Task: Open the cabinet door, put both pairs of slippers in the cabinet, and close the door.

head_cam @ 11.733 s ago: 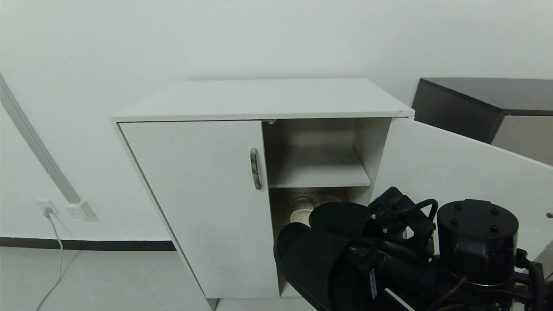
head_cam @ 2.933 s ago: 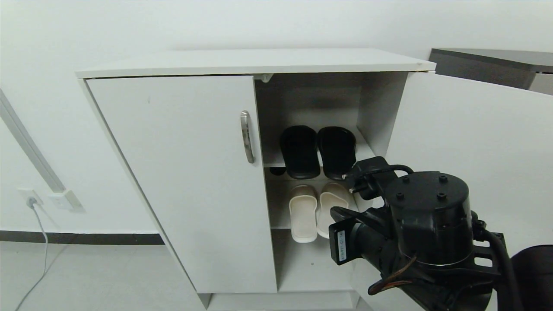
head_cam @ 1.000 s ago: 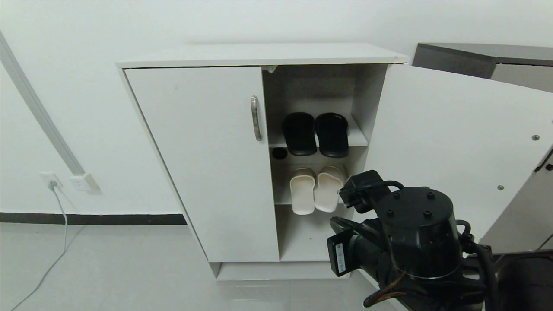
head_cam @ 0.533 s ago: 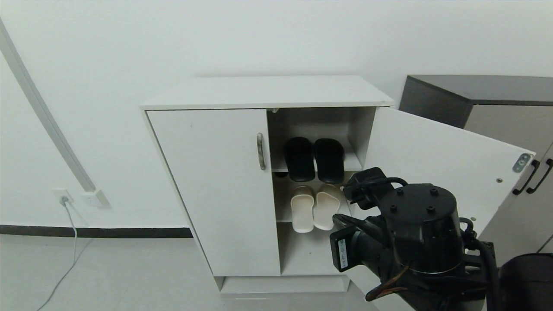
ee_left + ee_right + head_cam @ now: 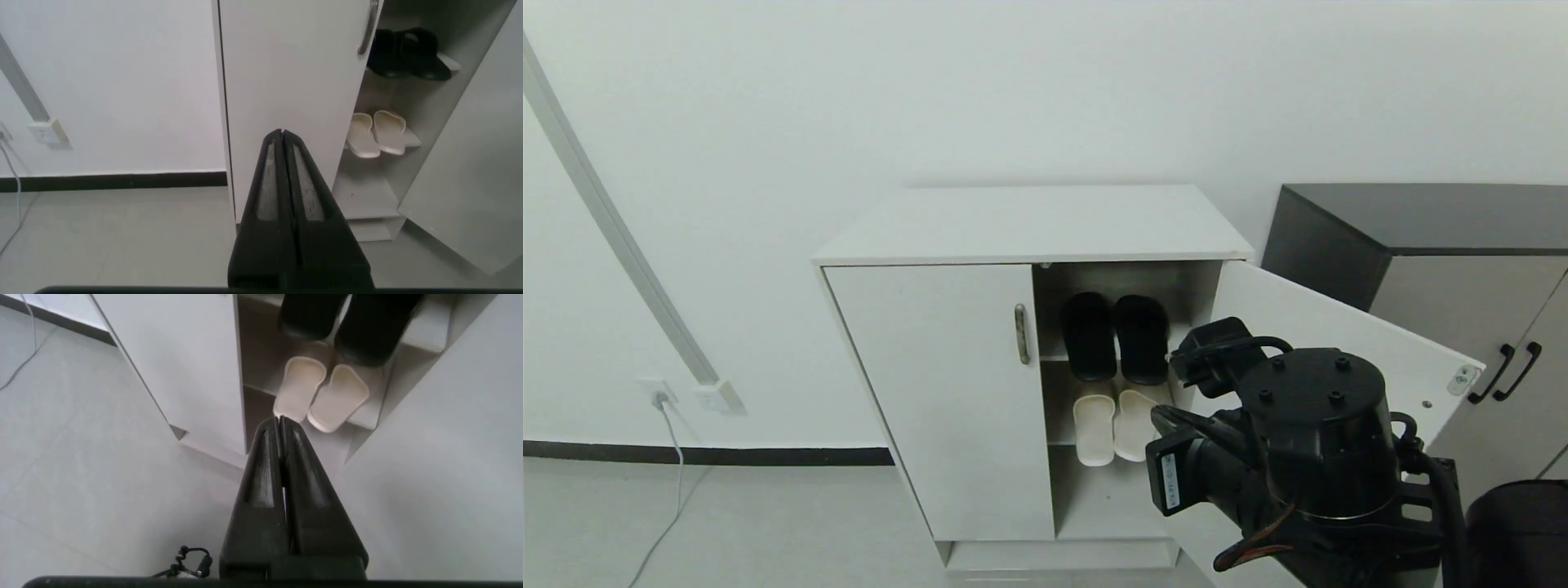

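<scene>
Black slippers (image 5: 1115, 336) now fill the upper shelf (image 5: 446, 63), white slippers (image 5: 1111, 425) below; left gripper (image 5: 282, 133) and right gripper (image 5: 280, 420), fingers together, empty. Next: push door (image 5: 1339, 327) at its free edge, squarely.

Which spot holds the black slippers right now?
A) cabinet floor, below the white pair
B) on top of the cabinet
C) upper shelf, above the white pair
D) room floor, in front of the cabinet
C: the black slippers lie on the upper shelf in the open right side of the cabinet, directly above the white slippers on the shelf below.
</scene>
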Tool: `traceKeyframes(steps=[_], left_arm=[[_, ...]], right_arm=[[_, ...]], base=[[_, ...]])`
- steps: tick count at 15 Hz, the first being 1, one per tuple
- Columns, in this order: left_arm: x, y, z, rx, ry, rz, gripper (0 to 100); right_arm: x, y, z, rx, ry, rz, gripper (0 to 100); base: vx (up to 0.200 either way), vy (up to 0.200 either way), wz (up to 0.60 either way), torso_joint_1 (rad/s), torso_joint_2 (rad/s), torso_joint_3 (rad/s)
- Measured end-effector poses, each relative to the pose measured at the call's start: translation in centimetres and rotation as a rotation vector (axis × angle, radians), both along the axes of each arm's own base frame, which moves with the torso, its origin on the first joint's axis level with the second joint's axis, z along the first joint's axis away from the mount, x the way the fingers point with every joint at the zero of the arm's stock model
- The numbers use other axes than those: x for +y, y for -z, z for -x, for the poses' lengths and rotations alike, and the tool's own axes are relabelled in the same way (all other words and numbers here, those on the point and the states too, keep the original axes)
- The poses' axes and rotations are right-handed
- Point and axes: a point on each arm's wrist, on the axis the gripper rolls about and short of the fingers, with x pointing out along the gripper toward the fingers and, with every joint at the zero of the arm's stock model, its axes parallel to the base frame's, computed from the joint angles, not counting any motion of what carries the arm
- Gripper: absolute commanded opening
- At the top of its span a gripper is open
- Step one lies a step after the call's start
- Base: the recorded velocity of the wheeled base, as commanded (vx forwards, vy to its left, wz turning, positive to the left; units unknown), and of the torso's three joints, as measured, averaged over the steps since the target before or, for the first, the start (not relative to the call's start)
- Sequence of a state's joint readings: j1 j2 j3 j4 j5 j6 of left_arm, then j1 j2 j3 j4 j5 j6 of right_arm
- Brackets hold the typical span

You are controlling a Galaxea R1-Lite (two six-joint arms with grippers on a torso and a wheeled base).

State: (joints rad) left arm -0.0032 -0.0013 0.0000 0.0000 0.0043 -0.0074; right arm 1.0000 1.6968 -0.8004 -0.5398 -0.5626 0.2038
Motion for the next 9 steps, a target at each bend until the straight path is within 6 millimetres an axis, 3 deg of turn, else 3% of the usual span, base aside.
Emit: traceKeyframes(steps=[9], left_arm=[[0.0,0.0,0.0,0.0,0.0,0.0,0]], right_arm=[[-0.03,-0.04,-0.01,-0.001,0.001,-0.001,0]], base=[[0.0,0.0,0.0,0.216,-0.53,-0.314]])
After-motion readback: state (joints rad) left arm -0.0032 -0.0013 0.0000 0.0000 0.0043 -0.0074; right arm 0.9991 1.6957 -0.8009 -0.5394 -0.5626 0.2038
